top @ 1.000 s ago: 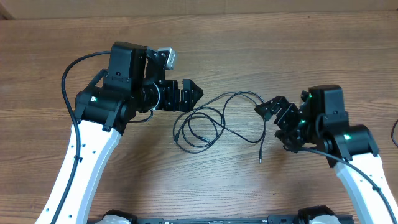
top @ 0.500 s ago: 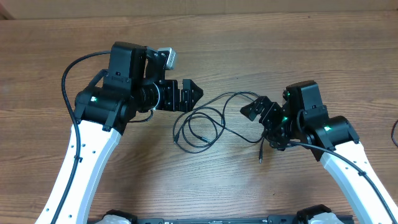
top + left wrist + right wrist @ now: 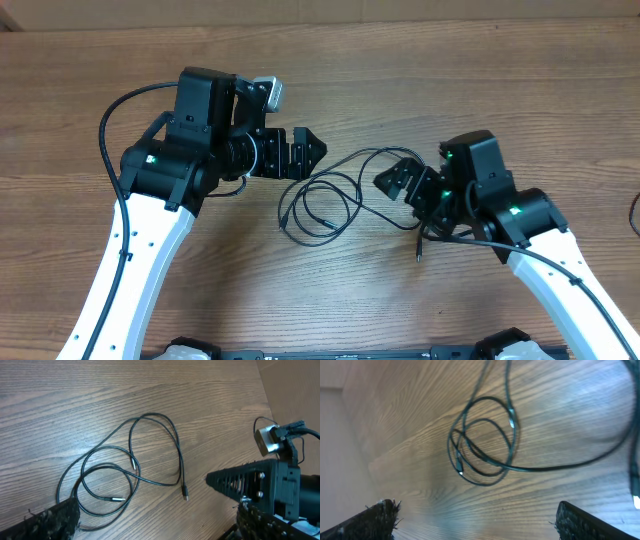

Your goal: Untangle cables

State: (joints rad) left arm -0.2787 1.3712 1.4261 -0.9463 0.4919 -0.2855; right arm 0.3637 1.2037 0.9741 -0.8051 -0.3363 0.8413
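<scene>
Overhead view, read from left to right. At left I see the left arm [image 3: 150,200], white with a black wrist, reaching in from the near edge over the wooden table [image 3: 500,70]. The left gripper [image 3: 312,150] points right with its jaws spread wide and nothing between them. Its tips stand just beside the upper left of the tangle, and they do not touch it.

At centre lie the cables [image 3: 357,195]: thin black cords flat on the wood between the two grippers. They are wound into several overlapping loops, with one long arc swinging toward the far side and on to the right. The left wrist view gives the cables [image 3: 178,460] as crossing loops with three silvery-tipped plugs [image 3: 185,494] lying free on the wood. One of my own fingers [image 3: 52,520] sits at the lower left corner, next to the outer loop.

At right, the right gripper [image 3: 408,195] faces left, jaws likewise wide and empty, over the right-hand stretch of cord; I cannot judge its height above the cord. One plug [image 3: 418,255] lies just beside that gripper, toward the near edge. The right wrist view is blurred and shows the cables [image 3: 511,422] ahead of the fingers [image 3: 380,515] and apart from them.
</scene>
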